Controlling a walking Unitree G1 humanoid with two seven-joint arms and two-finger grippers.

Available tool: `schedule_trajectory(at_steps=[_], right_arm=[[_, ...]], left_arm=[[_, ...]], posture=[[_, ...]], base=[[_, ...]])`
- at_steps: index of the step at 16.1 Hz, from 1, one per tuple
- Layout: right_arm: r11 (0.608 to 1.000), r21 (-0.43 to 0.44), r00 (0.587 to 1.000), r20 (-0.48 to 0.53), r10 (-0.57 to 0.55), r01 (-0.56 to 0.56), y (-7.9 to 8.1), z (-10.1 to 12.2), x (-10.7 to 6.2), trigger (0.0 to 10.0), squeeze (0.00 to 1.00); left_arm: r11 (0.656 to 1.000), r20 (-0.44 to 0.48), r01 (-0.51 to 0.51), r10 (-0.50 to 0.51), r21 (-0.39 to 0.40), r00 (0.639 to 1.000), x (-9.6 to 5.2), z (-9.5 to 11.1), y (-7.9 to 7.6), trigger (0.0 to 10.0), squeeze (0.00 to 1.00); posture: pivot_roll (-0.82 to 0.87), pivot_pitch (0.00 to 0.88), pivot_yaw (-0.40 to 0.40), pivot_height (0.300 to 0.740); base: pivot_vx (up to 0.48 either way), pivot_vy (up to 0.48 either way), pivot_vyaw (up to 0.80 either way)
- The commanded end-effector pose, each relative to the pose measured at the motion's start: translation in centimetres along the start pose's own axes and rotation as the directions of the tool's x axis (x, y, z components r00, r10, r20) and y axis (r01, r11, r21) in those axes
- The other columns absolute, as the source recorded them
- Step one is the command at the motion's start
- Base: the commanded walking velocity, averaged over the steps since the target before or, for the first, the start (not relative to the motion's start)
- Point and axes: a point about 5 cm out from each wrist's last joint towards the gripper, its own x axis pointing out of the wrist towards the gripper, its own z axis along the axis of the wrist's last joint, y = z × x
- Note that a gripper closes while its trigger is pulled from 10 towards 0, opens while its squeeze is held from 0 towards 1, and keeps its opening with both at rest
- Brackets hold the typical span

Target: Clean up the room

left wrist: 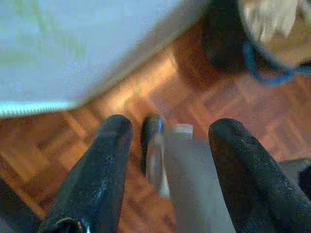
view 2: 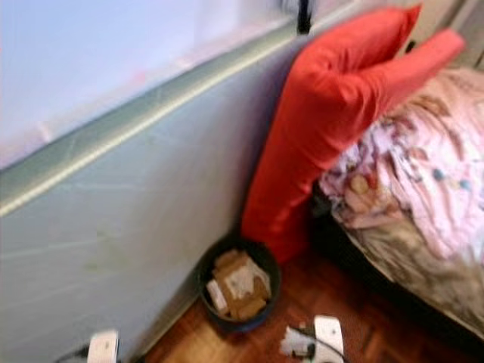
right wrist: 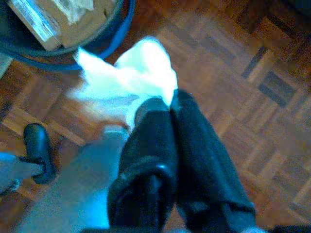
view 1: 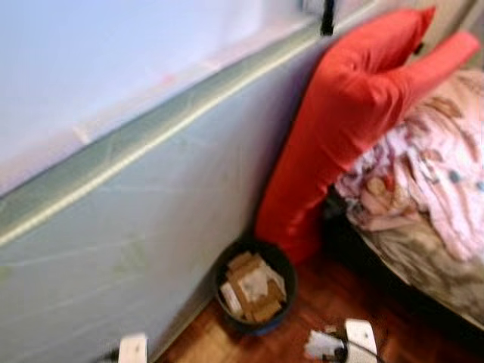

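Note:
A dark round waste bin (view 1: 254,289) stands on the wooden floor against the pale mattress, with cardboard scraps (view 1: 252,287) inside. My right gripper (right wrist: 167,104) is shut on a crumpled white tissue (right wrist: 133,77), held low just right of the bin (right wrist: 63,46); the tissue (view 1: 322,344) also shows at the bottom of the left eye view. My left gripper (left wrist: 167,128) hangs open over the parquet, with nothing between its fingers, near the bin (left wrist: 262,43).
A big red pillow (view 1: 348,113) leans against the mattress beside a bed (view 1: 423,257) heaped with pink patterned bedding (view 1: 431,174). The pale mattress (view 1: 136,227) runs along the left. Bare parquet floor (view 1: 401,329) lies between bin and bed.

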Motion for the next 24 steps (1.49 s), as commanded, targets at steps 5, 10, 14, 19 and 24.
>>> schedule_trajectory(at_steps=[5,10,14,19,24], right_arm=[[1.0,-0.023,0.999,-0.03,-0.021,0.02,-1.0,-0.8,-0.2,10.0,0.0],[0.999,-0.029,0.999,-0.03,-0.022,0.021,-1.0,-0.8,-0.2,10.0,0.0],[1.0,-0.003,0.999,-0.032,-0.029,0.029,-1.0,-0.9,-0.3,10.0,0.0],[1.0,-0.003,0.999,-0.031,-0.031,0.031,-1.1,-0.9,-0.3,10.0,0.0],[0.999,-0.016,0.999,-0.03,-0.028,0.027,-1.1,-0.8,-0.3,10.0,0.0]], left_arm=[[1.0,-0.061,0.0,0.0,-0.008,0.998,-0.4,-1.8,-0.5,10.0,0.0],[1.0,-0.07,-0.002,0.001,-0.014,0.998,-0.5,-2.0,-0.2,10.0,0.0],[1.0,-0.091,-0.001,-0.001,-0.015,0.996,-0.5,-2.5,-1.1,10.0,0.0],[1.0,-0.107,-0.001,0.0,-0.01,0.994,-0.5,-2.7,-1.6,10.0,0.0],[1.0,-0.094,-0.016,0.015,-0.013,0.995,-0.5,-2.3,-0.4,10.0,0.0]], posture=[[0.04,0.159,-0.051,0.74],[0.04,0.16,-0.051,0.74],[0.04,0.159,-0.051,0.74],[0.04,0.159,-0.052,0.74],[0.04,0.158,-0.053,0.74]], base=[[0.048,0.0,0.3],[0.0,0.0,0.8],[0.0,0.0,0.4],[0.0,0.0,0.0],[0.0,0.0,0.0]])
